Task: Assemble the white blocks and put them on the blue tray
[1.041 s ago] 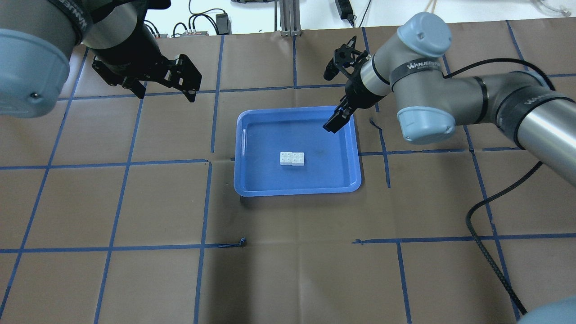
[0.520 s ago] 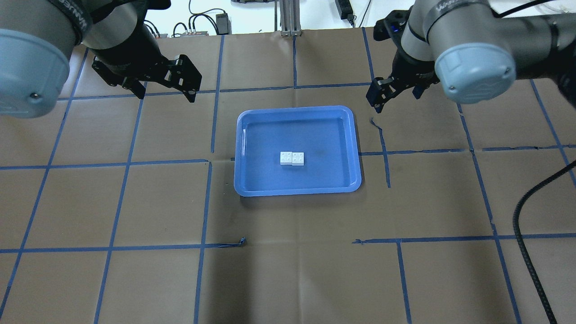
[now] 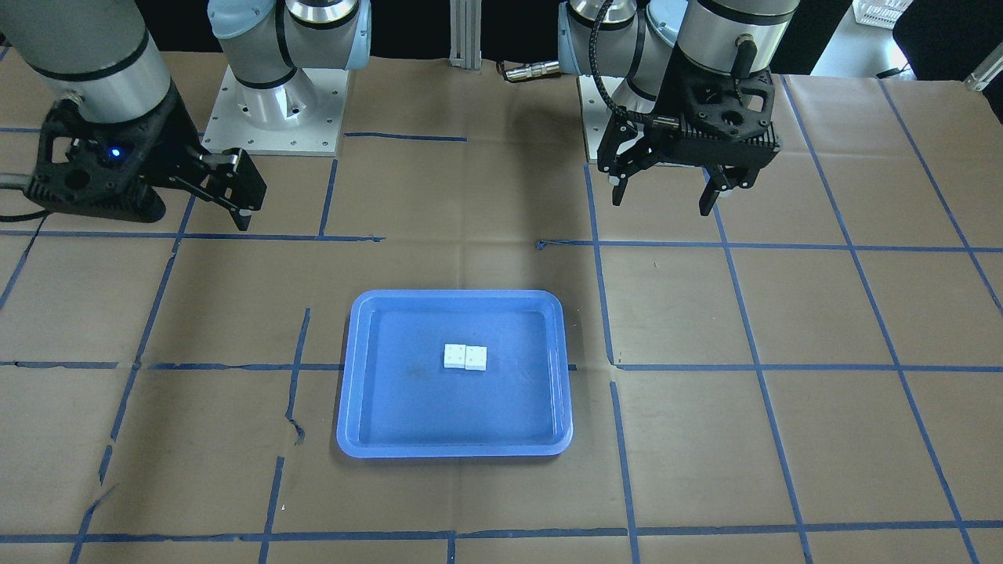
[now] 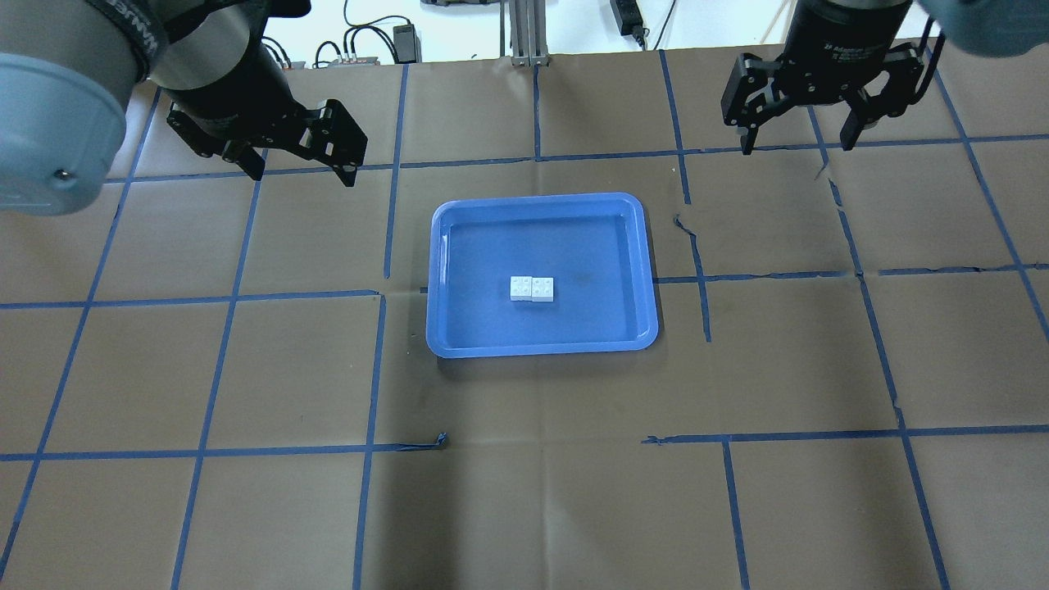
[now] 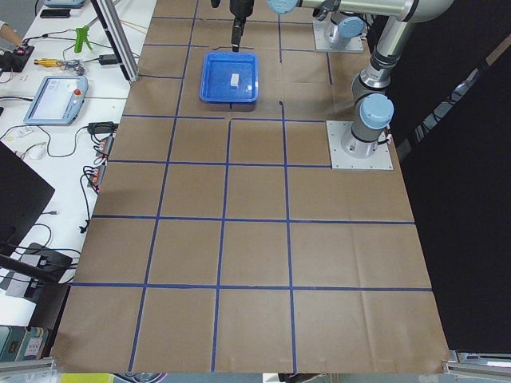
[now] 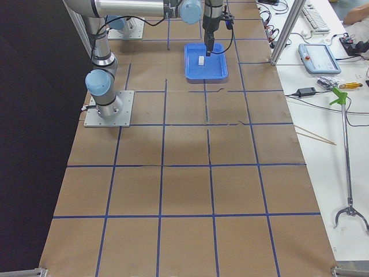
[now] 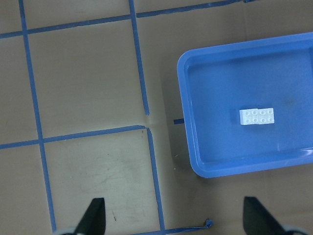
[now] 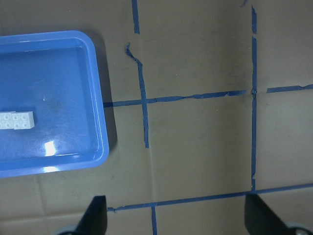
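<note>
The worktop is covered in brown paper with a blue tape grid. The blue tray is laid flat near the centre, long side across the robot. Inside it, the white blocks are seen roughly mid-floor, studs up, touching side by side as one short bar, apart from every rim. Beyond the tray both arms are held above the worktop, well apart from tray and blocks. The left end effector is released, fingers spread wide, past the tray's far-left corner. The right end effector is released, fingers spread wide and pointed down, farther out past the far-right corner.
</note>
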Controlling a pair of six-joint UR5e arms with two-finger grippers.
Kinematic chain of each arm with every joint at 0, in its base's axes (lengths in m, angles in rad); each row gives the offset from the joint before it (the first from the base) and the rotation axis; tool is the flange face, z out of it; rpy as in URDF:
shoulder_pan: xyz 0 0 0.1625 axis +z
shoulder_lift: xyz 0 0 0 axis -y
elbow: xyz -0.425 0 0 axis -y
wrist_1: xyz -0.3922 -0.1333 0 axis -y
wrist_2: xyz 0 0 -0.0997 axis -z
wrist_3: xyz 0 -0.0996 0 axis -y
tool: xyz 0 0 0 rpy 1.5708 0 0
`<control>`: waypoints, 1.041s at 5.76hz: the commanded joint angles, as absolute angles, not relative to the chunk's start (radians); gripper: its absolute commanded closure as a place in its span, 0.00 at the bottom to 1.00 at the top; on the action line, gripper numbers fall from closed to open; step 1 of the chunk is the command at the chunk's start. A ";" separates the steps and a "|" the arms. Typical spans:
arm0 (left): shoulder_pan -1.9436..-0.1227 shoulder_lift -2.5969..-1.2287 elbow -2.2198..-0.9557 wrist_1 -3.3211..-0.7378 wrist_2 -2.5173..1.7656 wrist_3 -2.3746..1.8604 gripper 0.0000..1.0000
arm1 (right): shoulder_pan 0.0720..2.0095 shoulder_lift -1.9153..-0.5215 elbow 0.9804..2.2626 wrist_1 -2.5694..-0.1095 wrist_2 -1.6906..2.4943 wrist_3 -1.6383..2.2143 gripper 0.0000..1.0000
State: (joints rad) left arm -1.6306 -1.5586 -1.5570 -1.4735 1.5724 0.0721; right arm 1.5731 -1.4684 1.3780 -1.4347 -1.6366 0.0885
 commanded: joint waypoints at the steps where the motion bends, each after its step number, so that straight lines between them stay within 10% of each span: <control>1: -1.631 -1.560 -1.557 -1.473 1.572 0.072 0.01 | 1.574 -1.480 1.353 -1.384 -1.591 0.118 0.00; 6: -1.631 -1.559 -1.557 -1.474 1.572 0.072 0.01 | 1.571 -1.482 1.377 -1.387 -1.591 0.120 0.00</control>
